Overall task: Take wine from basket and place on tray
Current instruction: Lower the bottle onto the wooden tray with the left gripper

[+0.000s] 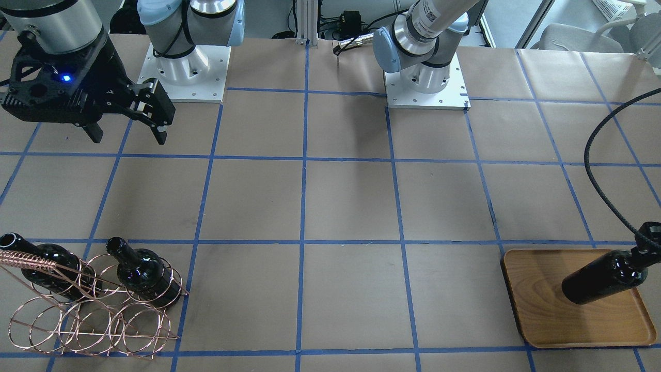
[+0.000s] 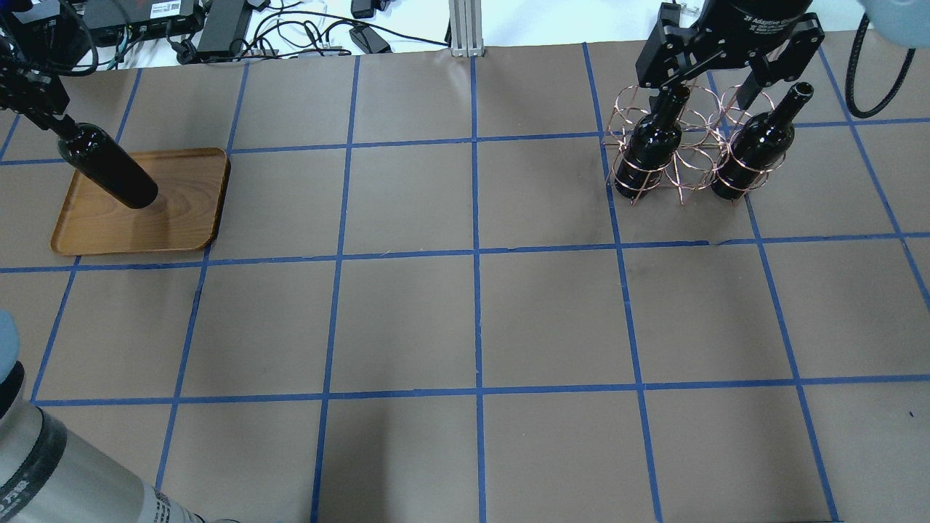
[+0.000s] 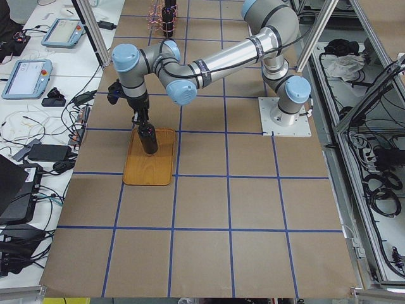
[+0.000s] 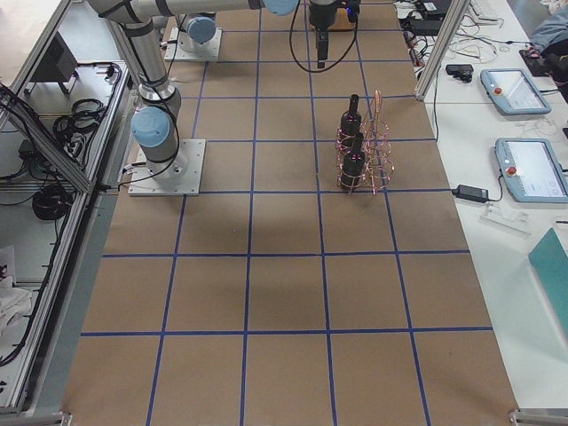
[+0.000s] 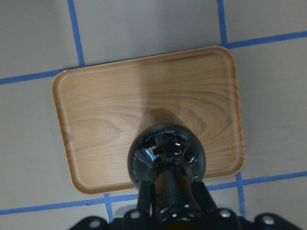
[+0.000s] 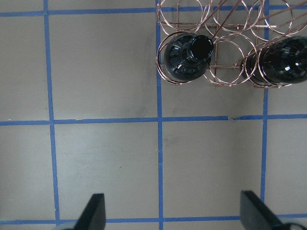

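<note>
One wine bottle [image 2: 109, 171] hanging base-down over the tray [image 2: 174, 225], neck clenched between the fingers of the left gripper [image 5: 172, 206]. Base above the tray's middle; contact with the wood not determinable. Second bottle [image 2: 650, 149] and third bottle [image 2: 752, 156] upright in the wire basket [image 1: 28, 257], well apart from the tray. Right gripper [image 1: 129, 137] raised near that basket, equally far from the tray, fingers spread wide, grasping nothing.

Two bottles [image 2: 650, 149] stand in the basket [image 2: 690, 173], another bottle [image 2: 109, 171] above the tray [image 2: 178, 221].
</note>
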{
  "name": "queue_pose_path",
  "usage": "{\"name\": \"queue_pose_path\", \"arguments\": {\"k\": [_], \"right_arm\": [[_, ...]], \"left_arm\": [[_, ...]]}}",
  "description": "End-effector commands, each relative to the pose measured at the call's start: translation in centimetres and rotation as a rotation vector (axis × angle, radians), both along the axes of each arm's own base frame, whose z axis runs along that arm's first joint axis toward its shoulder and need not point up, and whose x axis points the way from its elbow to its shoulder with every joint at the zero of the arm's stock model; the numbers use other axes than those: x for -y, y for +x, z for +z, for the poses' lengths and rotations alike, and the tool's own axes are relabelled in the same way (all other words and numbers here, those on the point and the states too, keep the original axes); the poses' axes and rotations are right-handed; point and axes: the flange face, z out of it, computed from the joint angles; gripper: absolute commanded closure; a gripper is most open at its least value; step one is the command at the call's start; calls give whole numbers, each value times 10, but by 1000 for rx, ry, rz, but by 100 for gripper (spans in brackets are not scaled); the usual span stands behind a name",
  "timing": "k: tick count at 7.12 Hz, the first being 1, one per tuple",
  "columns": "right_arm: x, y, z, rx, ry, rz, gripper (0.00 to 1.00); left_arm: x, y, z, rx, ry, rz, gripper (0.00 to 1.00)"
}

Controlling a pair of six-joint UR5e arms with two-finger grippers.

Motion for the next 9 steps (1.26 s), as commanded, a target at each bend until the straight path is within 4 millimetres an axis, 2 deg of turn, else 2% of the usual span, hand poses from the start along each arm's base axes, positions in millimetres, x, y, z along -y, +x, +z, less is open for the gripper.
{"name": "queue_pose_path", "arguments": {"k": [1,2,4,5,6,7,9], "right_arm": [[-1,0,3,-4,-10,-1,0],[-6,0,8,-5,-13,-1,0],[-6,0,7,-5,-10,-1,0],[-6,0,7,-5,-10,-1,0],[-6,0,8,-5,-13,-1,0],[-6,0,7,-5,-10,-1,0],[-12,0,15,-5,-23,3,0]], "left_arm": [[7,5,-15,4,-3,0,100],[7,5,-19,1,3,0,97],[8,5,-23,4,-8,-2,68],[5,3,-25,-3,-5,-3,6],[-2,1,-16,9,-7,-9,0],[-10,-2,-6,10,-6,-9,0],[-50,-33,51,-9,44,-18,0]]}}
